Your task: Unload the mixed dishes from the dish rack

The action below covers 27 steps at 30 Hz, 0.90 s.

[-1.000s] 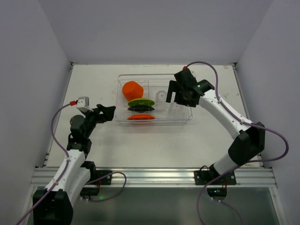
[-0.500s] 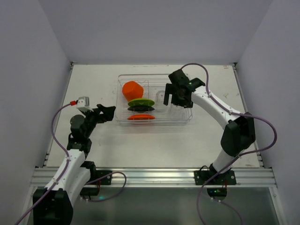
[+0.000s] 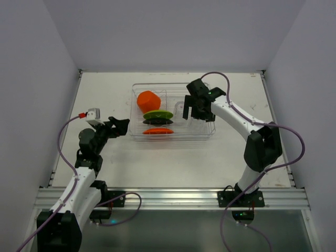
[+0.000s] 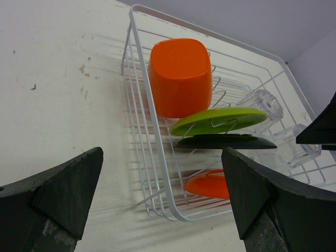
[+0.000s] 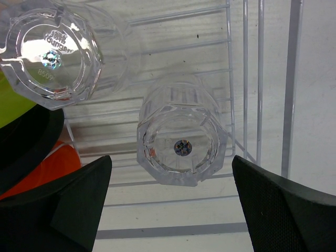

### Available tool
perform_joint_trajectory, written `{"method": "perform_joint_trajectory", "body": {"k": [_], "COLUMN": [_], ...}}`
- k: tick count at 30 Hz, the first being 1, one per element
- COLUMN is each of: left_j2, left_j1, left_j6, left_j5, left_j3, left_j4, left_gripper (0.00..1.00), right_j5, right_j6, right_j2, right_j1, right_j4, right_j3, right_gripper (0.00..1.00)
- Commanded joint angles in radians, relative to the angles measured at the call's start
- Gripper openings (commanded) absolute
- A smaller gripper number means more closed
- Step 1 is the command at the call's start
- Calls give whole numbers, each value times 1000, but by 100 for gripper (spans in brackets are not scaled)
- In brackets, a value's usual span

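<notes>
Dish rack (image 3: 184, 135) stands at the middle of the bench (image 3: 105, 94), toward its far side, with all dishes inside it. Left half of the rack: orange cup (image 4: 181, 76) lying against the far-left wires; in front of it, three plates on edge in the dividers, from far to near: lime-green plate (image 4: 218, 119), black plate (image 4: 226, 140), orange plate (image 4: 210, 185). Right half: two clear tumblers, the near tumbler (image 5: 181, 142) and the far tumbler (image 5: 50, 58), both showing their bases to the right wrist camera.

Right tool (image 3: 193, 111) hangs over the right half of the rack, jaws spread fully; the near tumbler sits between the fingers, with clear space on both sides. Nothing is gripped.

Left tool (image 3: 123, 126) is above the bench just left of the rack, aimed at its left end, jaws spread fully, empty, no contact with the rack
</notes>
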<state>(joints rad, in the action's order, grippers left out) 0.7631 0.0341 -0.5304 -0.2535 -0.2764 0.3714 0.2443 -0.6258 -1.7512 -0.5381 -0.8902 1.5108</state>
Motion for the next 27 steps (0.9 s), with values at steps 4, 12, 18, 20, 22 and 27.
{"method": "perform_joint_trajectory", "body": {"k": [4,12,18,20,22,27], "left_j2": [2,4,4,4,4,1], "left_j1": [6,6,4,6,6,4], "left_j6": [18,17,17,17,17,17], "left_j5": [10,10,10,7,8,10], "left_j3": [-29,-29,-29,-30,-30,-32], "left_j4": [9,9,9,9,8,6], "left_gripper": [100,100,100,100,100,100], "right_j5": [29,12,-7,-13,-16,-25], "right_j6": [-29,-55,-63,-61,-60,-52], "right_j2": [-19,-28,-31,-33,-34,-34], "right_j1": [10,35,36,38,36,36], "right_j4": [11,34,53,57,63,71], "right_j3": [49,32,26,22,17,8], "right_gripper": [99,99,87,85,85,83]}}
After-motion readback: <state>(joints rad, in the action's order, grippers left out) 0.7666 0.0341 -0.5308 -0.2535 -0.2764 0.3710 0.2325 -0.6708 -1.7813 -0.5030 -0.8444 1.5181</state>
